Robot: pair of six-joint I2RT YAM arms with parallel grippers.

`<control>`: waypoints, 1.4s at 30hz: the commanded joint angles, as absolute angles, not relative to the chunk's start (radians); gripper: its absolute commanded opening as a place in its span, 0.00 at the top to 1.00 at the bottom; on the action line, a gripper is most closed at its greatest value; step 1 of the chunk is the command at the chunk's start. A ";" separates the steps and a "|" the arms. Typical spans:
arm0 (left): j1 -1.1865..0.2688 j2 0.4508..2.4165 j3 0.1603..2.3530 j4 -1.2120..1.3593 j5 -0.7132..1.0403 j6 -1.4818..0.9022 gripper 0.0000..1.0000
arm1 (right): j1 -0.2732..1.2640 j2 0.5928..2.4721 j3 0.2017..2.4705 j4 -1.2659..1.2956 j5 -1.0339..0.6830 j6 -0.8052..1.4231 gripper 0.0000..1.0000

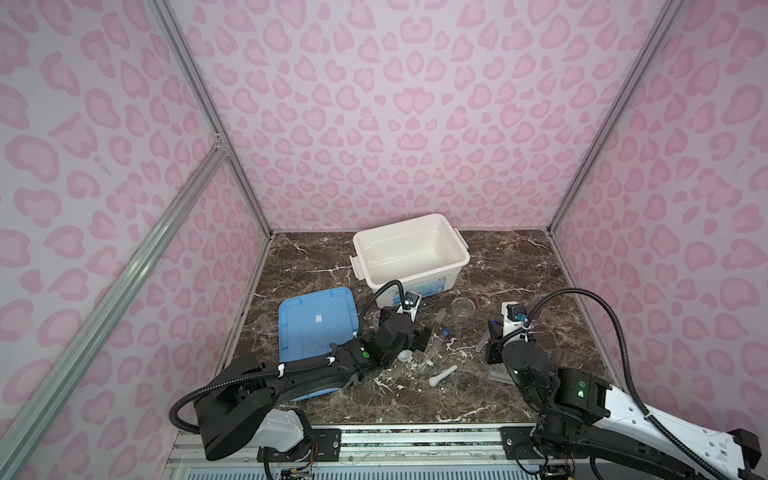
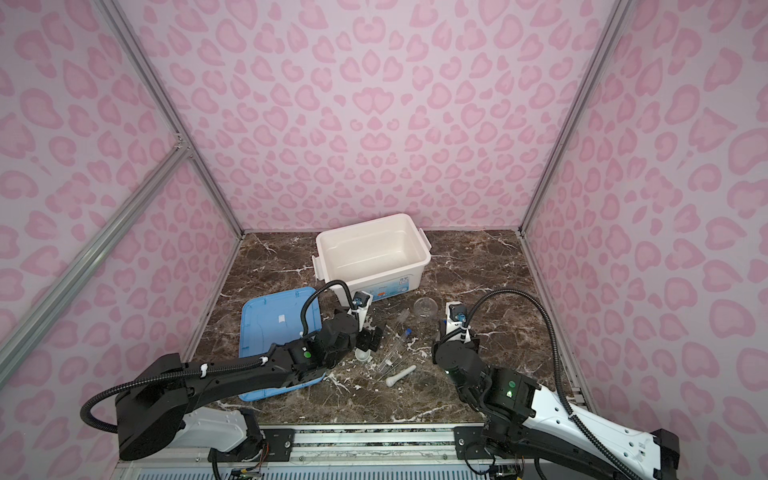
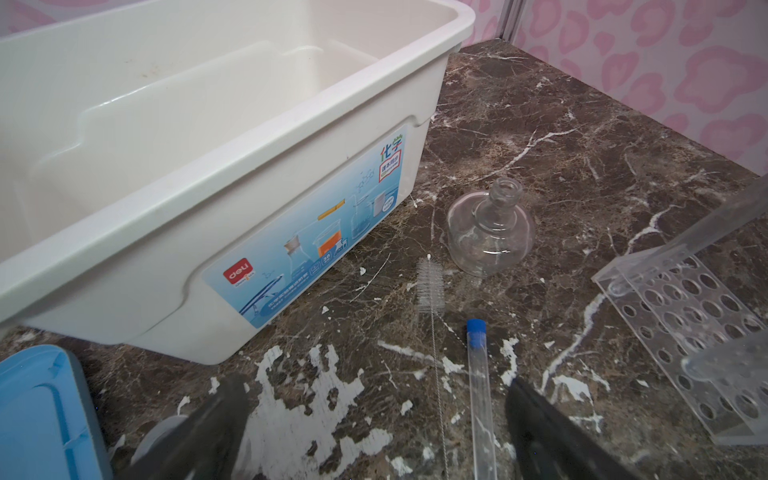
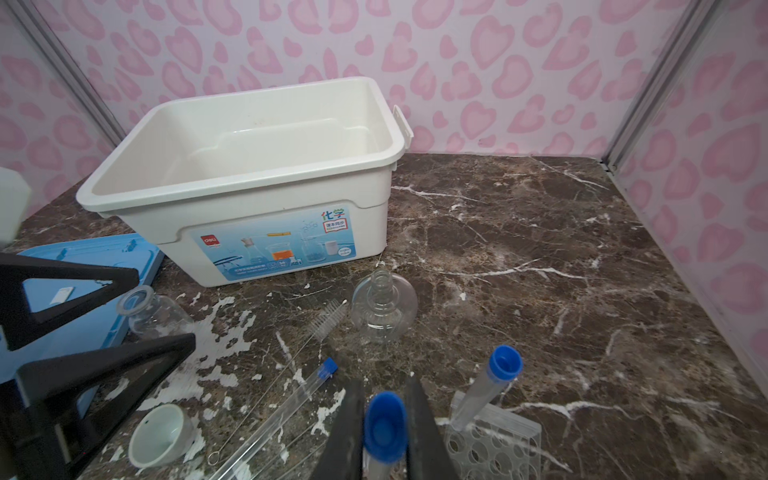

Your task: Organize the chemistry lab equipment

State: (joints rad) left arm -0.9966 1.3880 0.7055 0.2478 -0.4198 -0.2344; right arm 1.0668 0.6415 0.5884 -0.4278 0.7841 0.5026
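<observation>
My right gripper (image 4: 384,432) is shut on a clear blue-capped test tube (image 4: 384,419), held just beside the clear plastic tube rack (image 4: 494,451). Another capped tube (image 4: 492,380) leans in that rack. My left gripper (image 3: 374,432) stands open low over the table, and a third capped tube (image 3: 478,382) lies on the table ahead of and below its fingers beside a thin wire brush (image 3: 430,286). In both top views the white mortar bowl (image 1: 405,356) and the white pestle (image 1: 442,375) lie near the left gripper (image 1: 422,336). A clear glass flask (image 1: 463,307) stands behind them.
The open white bin (image 1: 411,249) stands at the back middle, with its blue lid (image 1: 316,320) flat on the table at the left under the left arm. A clear glass jar (image 4: 153,311) lies next to the lid. Pink patterned walls close three sides.
</observation>
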 commanded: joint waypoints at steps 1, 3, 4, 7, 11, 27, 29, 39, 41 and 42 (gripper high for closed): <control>-0.997 1.392 0.713 0.242 -0.433 -0.242 0.02 | 1.071 0.621 0.566 -0.437 0.891 0.526 0.88; -0.998 1.396 0.714 0.239 -0.433 -0.243 0.02 | 1.071 0.604 0.552 -0.444 0.905 0.535 0.87; -0.998 1.400 0.715 0.238 -0.431 -0.244 0.02 | 1.071 0.599 0.549 -0.450 0.913 0.541 0.87; -0.997 1.408 0.721 0.236 -0.427 -0.246 0.02 | 1.071 0.584 0.528 -0.460 0.941 0.559 0.88; -0.998 1.414 0.727 0.235 -0.419 -0.248 0.02 | 1.071 0.563 0.506 -0.456 0.945 0.568 0.88; -0.998 1.430 0.735 0.233 -0.400 -0.251 0.02 | 1.071 0.571 0.477 -0.490 0.978 0.612 0.88; -0.999 1.431 0.735 0.234 -0.401 -0.252 0.02 | 1.072 0.565 0.466 -0.477 0.985 0.614 0.88; -0.999 1.450 0.746 0.236 -0.376 -0.255 0.02 | 1.071 0.543 0.435 -0.444 1.007 0.619 0.88; -0.998 1.452 0.747 0.236 -0.373 -0.254 0.02 | 1.071 0.532 0.428 -0.436 1.008 0.620 0.88; -0.999 1.454 0.746 0.236 -0.372 -0.255 0.02 | 1.071 0.529 0.424 -0.434 1.011 0.622 0.88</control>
State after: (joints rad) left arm -0.9970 1.4471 0.7322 0.2253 -0.3809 -0.2459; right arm 1.0714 0.5358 0.4362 -0.4622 0.9756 0.6098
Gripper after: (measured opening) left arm 0.978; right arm 0.148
